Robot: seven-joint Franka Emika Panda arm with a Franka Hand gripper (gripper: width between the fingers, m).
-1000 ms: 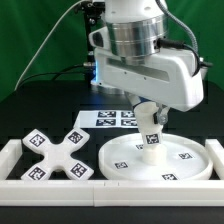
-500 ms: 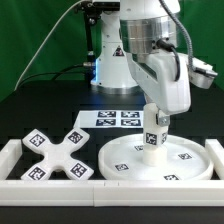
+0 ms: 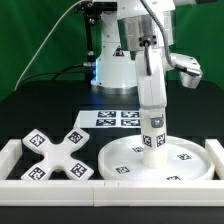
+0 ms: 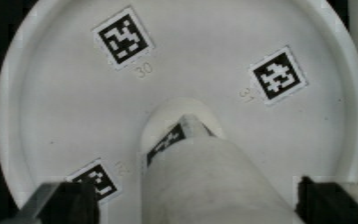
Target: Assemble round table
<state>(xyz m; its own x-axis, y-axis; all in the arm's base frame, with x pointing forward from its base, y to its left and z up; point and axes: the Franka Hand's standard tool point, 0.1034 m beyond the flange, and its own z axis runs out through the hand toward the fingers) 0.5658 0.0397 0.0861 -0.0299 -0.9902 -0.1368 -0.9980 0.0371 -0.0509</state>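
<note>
Large flat round white plastic disc (image 3: 130, 150) (image 4: 87, 110) lying flat on the black bench (image 3: 40, 110), in the lower right of the exterior view, with black-and-white square tags spread over its top face. Short white cylindrical leg (image 3: 152, 143) (image 4: 202, 165) standing upright at the centre of that disc, foot touching the disc face, tags on its side. Reaching straight down from the upper middle of the exterior view, the white arm, with the end effector (image 3: 152, 118) (image 4: 194, 200) set over the top of the leg. Released: in the wrist view, dark fingertips (image 4: 60, 200) spread wide on either side of the leg, a strip of disc showing between each pad and the leg wall, no contact visible. White X-shaped cross base (image 3: 57, 156) flat on the bench in the lower left of the exterior view, just beside the disc but apart from it, a tag on each arm. Marker board (image 3: 118, 118) lying behind the disc near the frame's middle. Low white border (image 3: 50, 188) along the near bench edge.
</note>
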